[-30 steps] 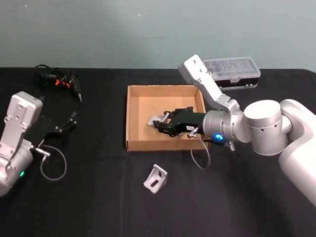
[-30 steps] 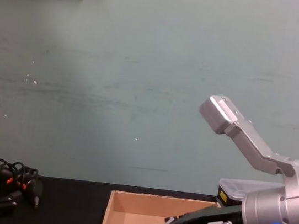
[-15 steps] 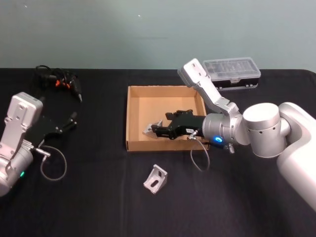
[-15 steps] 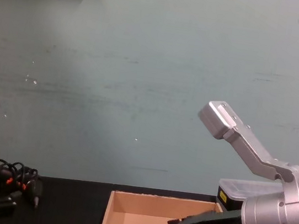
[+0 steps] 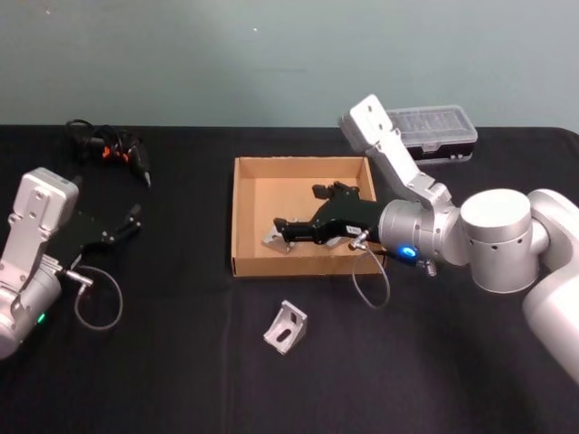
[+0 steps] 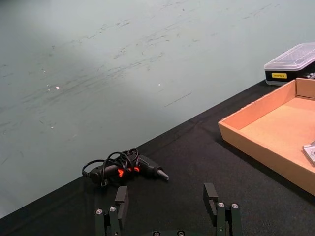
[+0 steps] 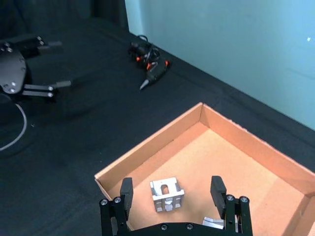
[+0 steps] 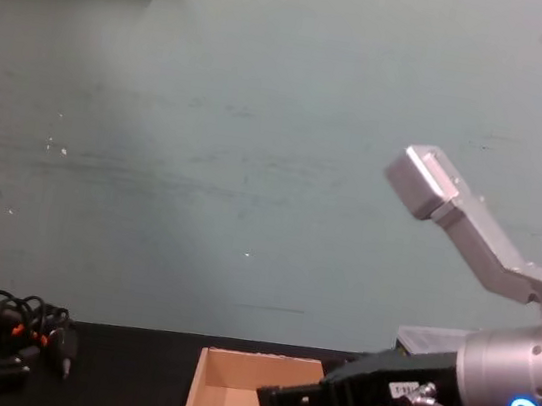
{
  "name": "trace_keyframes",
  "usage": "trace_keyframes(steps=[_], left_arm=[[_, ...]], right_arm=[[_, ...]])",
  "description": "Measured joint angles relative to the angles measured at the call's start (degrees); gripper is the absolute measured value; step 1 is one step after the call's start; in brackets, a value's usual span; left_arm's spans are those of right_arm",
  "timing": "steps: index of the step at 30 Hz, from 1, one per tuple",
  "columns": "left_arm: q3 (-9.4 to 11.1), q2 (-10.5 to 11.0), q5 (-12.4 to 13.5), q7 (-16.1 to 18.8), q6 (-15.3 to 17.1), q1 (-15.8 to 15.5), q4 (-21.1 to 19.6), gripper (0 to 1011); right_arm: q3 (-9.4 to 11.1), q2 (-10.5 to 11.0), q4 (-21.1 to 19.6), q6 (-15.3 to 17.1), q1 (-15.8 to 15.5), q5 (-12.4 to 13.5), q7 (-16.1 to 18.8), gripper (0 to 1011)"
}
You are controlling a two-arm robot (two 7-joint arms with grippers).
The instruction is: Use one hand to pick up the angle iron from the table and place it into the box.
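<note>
If we make the shallow tan cardboard box (image 5: 258, 267) the middle of a clock in the head view (12 is the far wall, 6 is the robot), we can say where things are. Our right gripper (image 5: 282, 228), the long black one on the silver-grey arm with the glowing blue ring, reaches in over the box from 3 o'clock. Its two fingers (image 7: 126, 192) are spread wide and grip nothing. Down between them, on the box floor, lies a small grey metal angle iron (image 7: 166, 195), and it touches neither finger. It sits in the 7 o'clock part of the box, near the front wall. A bit of a second grey metal piece (image 7: 212, 223) peeks out by one finger, also in the box; we cannot tell its full shape.

Another grey metal angle iron (image 5: 285, 327) lies on the flat black table (image 5: 181, 380) at 6 o'clock, near the box's front wall but apart from it. At 2 o'clock rests a black plastic case with a clear lid (image 5: 434, 131). At 10 o'clock, well apart, lies a black tool with looped black-and-orange cables (image 5: 113, 149).

Our left gripper (image 5: 127, 223) hangs at 9 o'clock, well apart from the box, and its fingers (image 6: 120, 202) are spread wide too.
</note>
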Motion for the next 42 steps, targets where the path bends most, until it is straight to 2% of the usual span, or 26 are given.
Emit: trace_keyframes(steps=[11,12,17,22,30,42], left_arm=[[0.0,0.0,0.0,0.0,0.0,0.0,0.0,1000],[0.0,0.0,0.0,0.0,0.0,0.0,0.0,1000],[0.0,0.0,0.0,0.0,0.0,0.0,0.0,1000],[0.0,0.0,0.0,0.0,0.0,0.0,0.0,1000],[0.0,0.0,0.0,0.0,0.0,0.0,0.0,1000],[0.0,0.0,0.0,0.0,0.0,0.0,0.0,1000]], right_arm=[[3.17,4.26,-14.03,0.06,-7.33,-0.15,-1.56,1004],[3.58,4.85,-16.01,0.38,-8.52,0.0,-1.85,1004],[4.63,6.26,-21.02,2.06,-12.31,0.72,-2.75,1004],[5.15,7.38,-24.89,4.64,-15.79,2.44,-2.85,1004],[4.27,8.64,-26.31,8.57,-17.29,3.91,-2.22,1004],[1.43,8.83,-23.33,11.65,-15.83,4.76,-0.9,1004]])
